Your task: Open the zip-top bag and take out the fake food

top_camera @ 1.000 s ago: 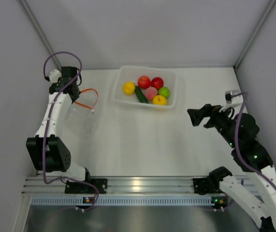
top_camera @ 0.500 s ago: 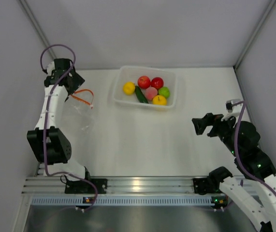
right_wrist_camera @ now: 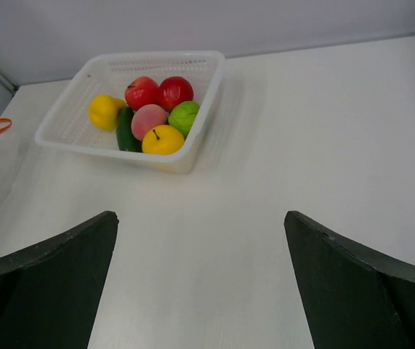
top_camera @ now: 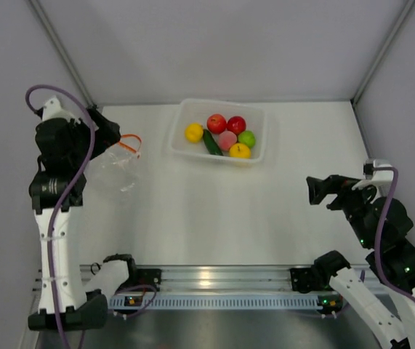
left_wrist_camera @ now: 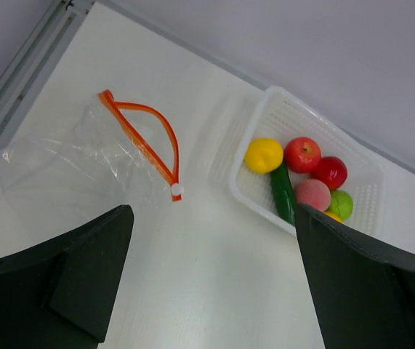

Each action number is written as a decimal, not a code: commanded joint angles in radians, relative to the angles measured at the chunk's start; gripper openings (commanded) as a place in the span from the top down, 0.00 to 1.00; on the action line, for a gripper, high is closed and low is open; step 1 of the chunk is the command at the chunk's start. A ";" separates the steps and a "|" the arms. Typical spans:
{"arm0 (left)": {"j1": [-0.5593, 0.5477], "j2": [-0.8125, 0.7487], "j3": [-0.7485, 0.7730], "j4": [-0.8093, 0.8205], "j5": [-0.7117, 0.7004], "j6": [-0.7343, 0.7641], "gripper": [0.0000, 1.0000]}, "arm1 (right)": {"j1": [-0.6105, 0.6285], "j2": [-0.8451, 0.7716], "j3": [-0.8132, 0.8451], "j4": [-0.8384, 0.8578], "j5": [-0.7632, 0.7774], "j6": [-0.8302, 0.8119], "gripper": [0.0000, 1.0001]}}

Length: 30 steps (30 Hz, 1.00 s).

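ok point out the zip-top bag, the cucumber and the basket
zip-top bag (left_wrist_camera: 83, 167), left wrist view, middle of its clear crinkled body
cucumber (left_wrist_camera: 282, 193), left wrist view, middle of its dark green length
basket (right_wrist_camera: 208, 102), right wrist view, its right side wall

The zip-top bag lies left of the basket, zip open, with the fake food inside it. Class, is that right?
No: the fake food lies in the basket, and the zip-top bag is empty, as the left wrist view shows.
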 commanded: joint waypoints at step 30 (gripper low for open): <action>-0.172 -0.806 -0.453 -0.161 0.120 0.211 0.02 | -0.004 -0.122 0.211 -0.327 0.176 -0.134 0.01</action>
